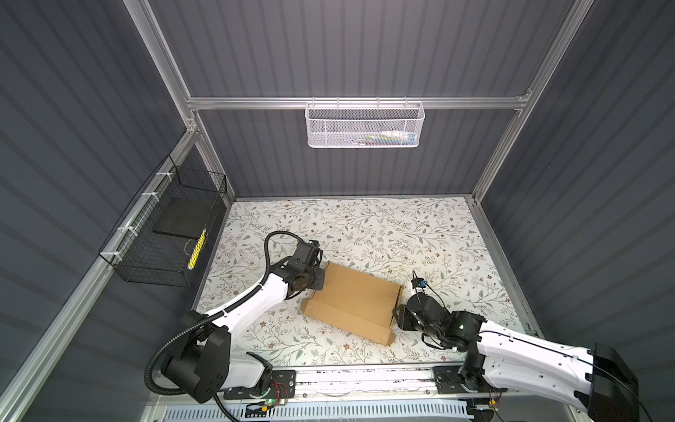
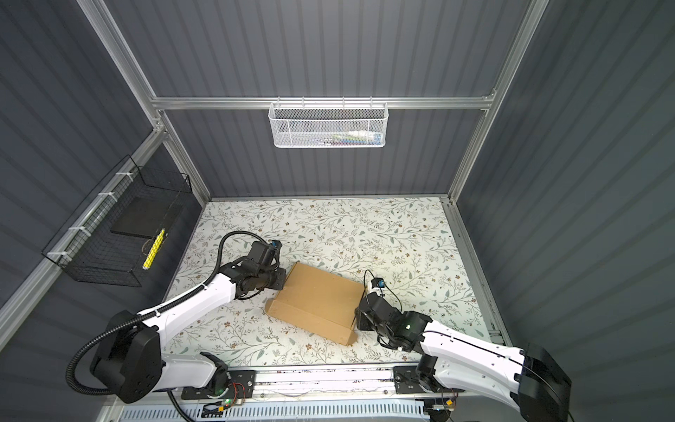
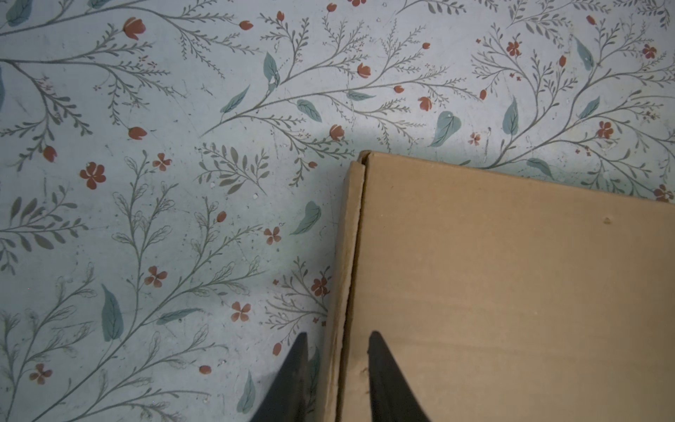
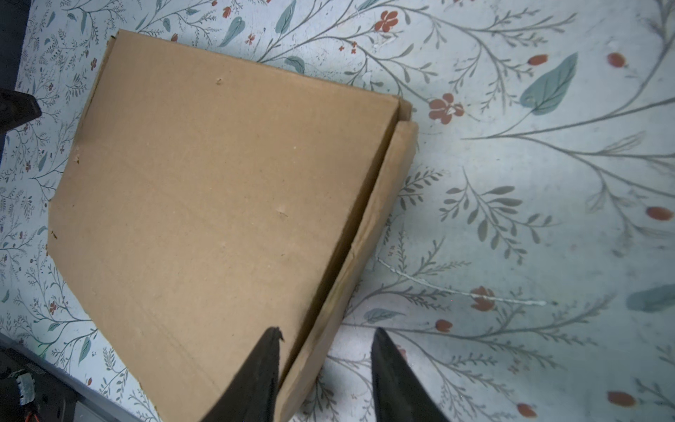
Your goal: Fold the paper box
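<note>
The paper box (image 1: pixel 352 303) (image 2: pixel 317 301) is a shallow brown cardboard mailer, lid down but front flap still untucked, lying at an angle on the floral table in both top views. My left gripper (image 1: pixel 317 279) (image 2: pixel 279 279) is at the box's far left edge. In the left wrist view this gripper (image 3: pixel 338 336) is open and straddles the box's side wall: one finger over the table, one over the lid (image 3: pixel 511 292). My right gripper (image 1: pixel 396 314) (image 2: pixel 357 318) (image 4: pixel 327 330) is open at the box's right end. One finger is over the lid (image 4: pixel 219 201), the other over the table. The side flap (image 4: pixel 383 219) between them leans slightly outward.
A white mesh basket (image 1: pixel 365 126) hangs on the back rail. On the left wall is a black wire basket (image 1: pixel 164 234). The floral table (image 1: pixel 401 234) extends behind and to the right of the box. Both arm bases sit on the front rail (image 1: pixel 365 380).
</note>
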Tool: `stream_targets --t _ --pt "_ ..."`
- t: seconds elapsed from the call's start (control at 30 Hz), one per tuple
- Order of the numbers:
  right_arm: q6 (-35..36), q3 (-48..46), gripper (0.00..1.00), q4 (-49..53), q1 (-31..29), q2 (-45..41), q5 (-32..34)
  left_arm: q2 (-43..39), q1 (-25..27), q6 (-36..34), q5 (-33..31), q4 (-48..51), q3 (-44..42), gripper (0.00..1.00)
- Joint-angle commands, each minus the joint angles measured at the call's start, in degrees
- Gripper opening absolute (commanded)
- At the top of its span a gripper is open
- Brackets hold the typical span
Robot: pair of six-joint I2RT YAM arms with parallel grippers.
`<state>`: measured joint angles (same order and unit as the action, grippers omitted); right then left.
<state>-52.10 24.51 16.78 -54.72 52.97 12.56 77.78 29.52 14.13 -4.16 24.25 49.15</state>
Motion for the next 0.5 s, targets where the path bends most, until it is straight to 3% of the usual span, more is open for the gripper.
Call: stream_targets --t 0.0,0.47 --pt "0.24 -0.78 0.42 -1.29 0.65 0.51 -0.95 0.26 -1.87 -1.74 2.85 1.33 2.0 0.29" --pt "1.8 0.01 0.42 -1.64 2.42 1.35 -2.24 3.85 -2.62 -1.67 6.98 -0.39 1.11 0.27"
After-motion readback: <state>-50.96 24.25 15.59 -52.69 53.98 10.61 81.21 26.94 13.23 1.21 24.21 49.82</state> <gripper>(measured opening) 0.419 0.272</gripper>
